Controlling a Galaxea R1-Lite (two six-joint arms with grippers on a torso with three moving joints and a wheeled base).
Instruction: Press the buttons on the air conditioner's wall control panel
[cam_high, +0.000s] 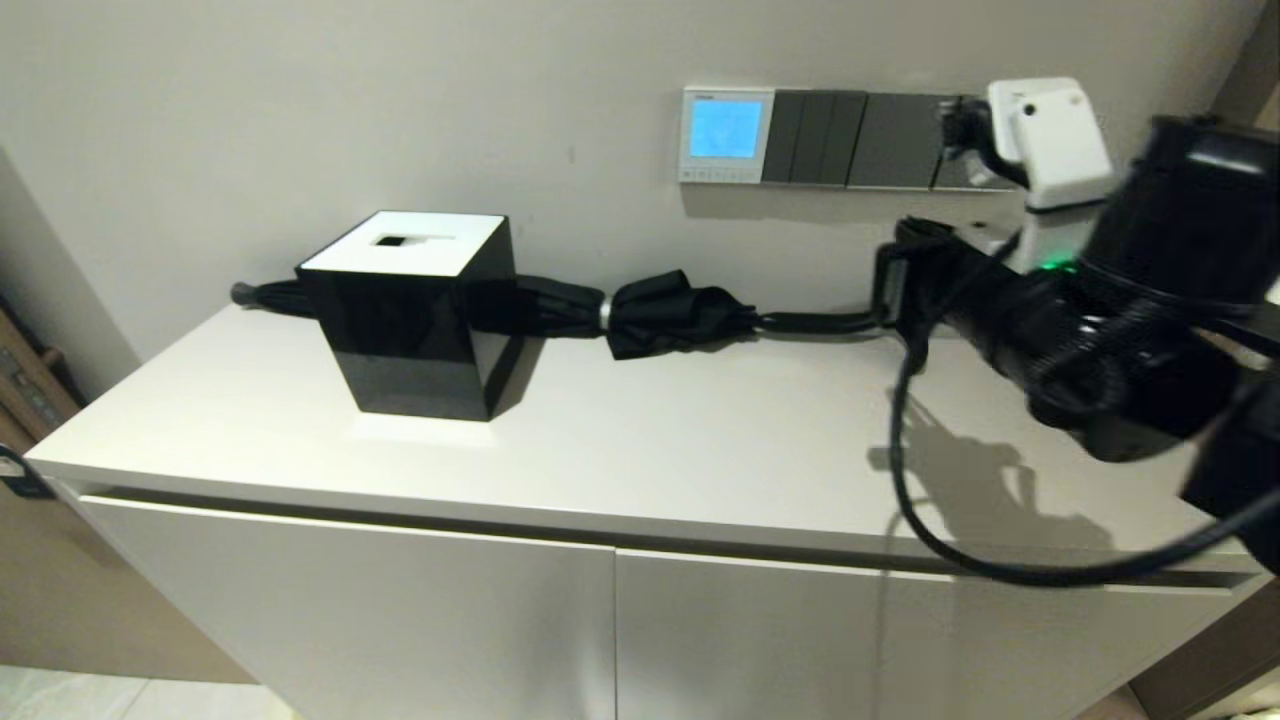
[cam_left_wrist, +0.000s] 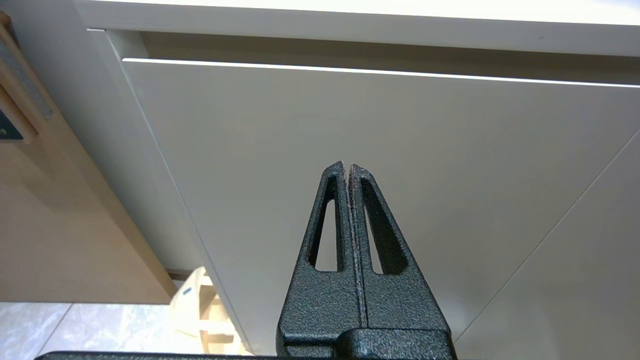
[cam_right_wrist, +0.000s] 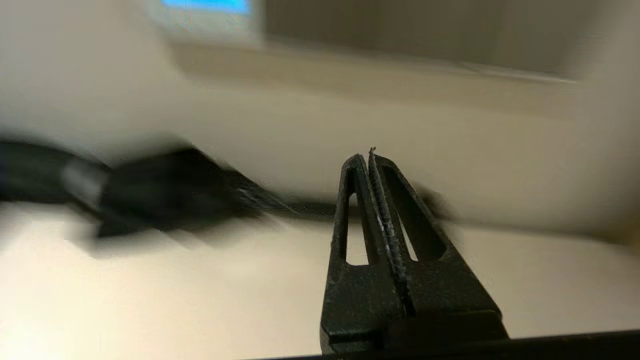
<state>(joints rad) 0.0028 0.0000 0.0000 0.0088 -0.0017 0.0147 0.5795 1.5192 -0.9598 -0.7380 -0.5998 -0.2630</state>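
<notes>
Fig.: approach phase, no button pressed yet. I hold the right claw (cam_right_wrist: 371, 152) over the table's (cam_high: 640, 450) right end, fingers clenched tip to tip w/ nothing between them, well short of the wall and apart from the air conditioner's wall control panel (cam_high: 725, 134). The panel sits on the wall above the table, at the left end of a row of dark grey switch plates (cam_high: 860, 140): small white square frame, LCD lit blue, digits unreadable. The buttons (cam_high: 718, 175) form a thin pale strip along its bottom edge, too small to tell apart.

Next move, as I judge it: raise the claw and carry it left to the strip, then nudge in w/ the closed tip only; targets are tiny, so alignment must be fine.

Left claw (cam_left_wrist: 348, 167) is parked low at the cabinet front (cam_left_wrist: 350, 125), also clenched, empty.

Surfaces: matte white table; glossy black box (cam_high: 415, 320), white top; folded black umbrella (cam_high: 650, 310), soft fabric, along the wall.
</notes>
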